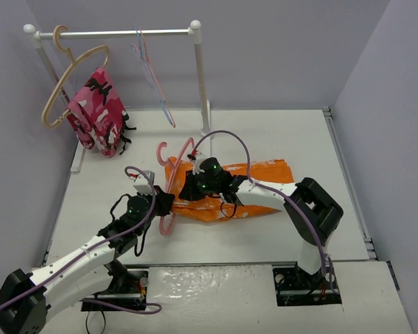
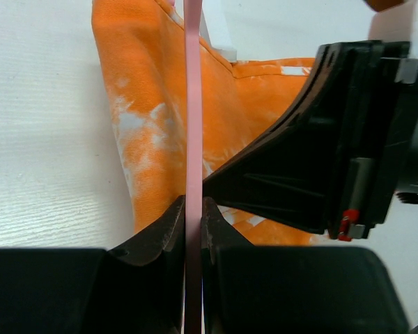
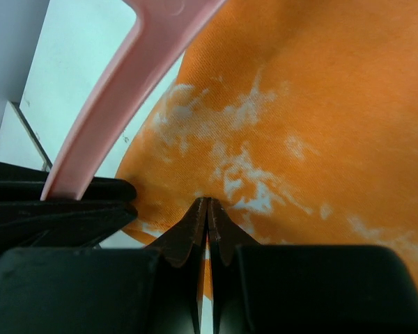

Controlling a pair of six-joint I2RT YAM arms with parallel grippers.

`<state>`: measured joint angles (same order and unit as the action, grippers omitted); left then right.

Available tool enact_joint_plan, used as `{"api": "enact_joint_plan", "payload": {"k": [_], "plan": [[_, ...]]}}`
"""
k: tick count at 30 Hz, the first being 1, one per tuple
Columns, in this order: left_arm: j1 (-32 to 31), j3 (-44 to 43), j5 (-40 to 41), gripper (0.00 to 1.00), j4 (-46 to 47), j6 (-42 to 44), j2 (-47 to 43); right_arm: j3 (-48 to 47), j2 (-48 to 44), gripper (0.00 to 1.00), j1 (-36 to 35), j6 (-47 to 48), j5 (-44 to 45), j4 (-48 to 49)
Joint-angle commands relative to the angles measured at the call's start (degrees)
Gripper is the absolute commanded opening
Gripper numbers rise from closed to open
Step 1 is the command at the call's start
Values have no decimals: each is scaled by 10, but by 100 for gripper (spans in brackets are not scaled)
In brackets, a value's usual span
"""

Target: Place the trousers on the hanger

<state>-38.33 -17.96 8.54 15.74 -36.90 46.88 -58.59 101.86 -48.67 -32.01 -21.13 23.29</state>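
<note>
The orange trousers [image 1: 254, 182] with white blotches lie flat mid-table. The salmon-pink hanger [image 1: 175, 182] rests across their left end, its hook pointing to the far side. My left gripper [image 1: 164, 204] is shut on the hanger's bar [image 2: 193, 104], which runs straight up between the jaws [image 2: 193, 212] over the trousers [image 2: 157, 125]. My right gripper [image 1: 189, 188] sits just right of it on the cloth. Its jaws [image 3: 207, 203] are shut, tips against the trousers [image 3: 313, 111], with the hanger [image 3: 118, 90] passing to the left.
A white clothes rail [image 1: 125, 33] stands at the back, its post [image 1: 202, 76] near the hanger's hook. On it hang a beige hanger [image 1: 66, 87] with a pink-and-red garment [image 1: 96, 111] and thin wire hangers [image 1: 153, 76]. Walls close in on both sides.
</note>
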Motion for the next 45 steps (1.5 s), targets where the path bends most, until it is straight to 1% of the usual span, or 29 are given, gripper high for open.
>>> {"api": "enact_joint_plan", "payload": {"k": [1,4,6,12,14,16,18,20,21,22,23,24,27,31,34,38,45], "plan": [[-32,-20,14,0,112,-27,28,-10,18,0,-9,-22,-37,119],[-56,-22,35,0,131,-29,48,-19,31,0,-11,-13,-36,118],[-68,-26,48,0,137,-22,54,-22,23,0,-9,5,-21,95],[-70,-33,73,0,110,-8,36,-11,-67,0,8,102,41,-18],[-70,-35,75,0,107,-6,36,-14,-113,4,13,140,64,-55],[-70,-37,69,0,109,-7,44,-20,-143,15,14,169,83,-81],[-71,-37,65,0,112,-10,50,-25,-174,26,13,199,109,-83],[-72,-39,65,0,113,-10,55,-20,-214,52,10,243,140,-57],[-71,-40,65,0,113,-8,56,-17,-221,75,10,250,164,-47],[-71,-43,66,0,112,-6,56,-17,-222,91,11,259,184,-41],[-71,-46,66,0,111,-4,57,-21,-220,97,12,272,193,-39],[-71,-50,67,0,109,-2,57,-25,-214,100,15,289,196,-38],[-72,-61,65,0,107,2,66,-49,-177,98,27,336,150,-27],[-72,-72,59,0,112,5,74,-66,-140,92,31,353,80,42],[-72,-74,60,0,113,3,77,-84,-111,82,39,363,26,68],[-74,-75,62,0,112,3,74,-112,-67,73,47,376,-36,72],[-74,-77,59,0,114,2,76,-131,-12,66,64,359,-89,104]]}}
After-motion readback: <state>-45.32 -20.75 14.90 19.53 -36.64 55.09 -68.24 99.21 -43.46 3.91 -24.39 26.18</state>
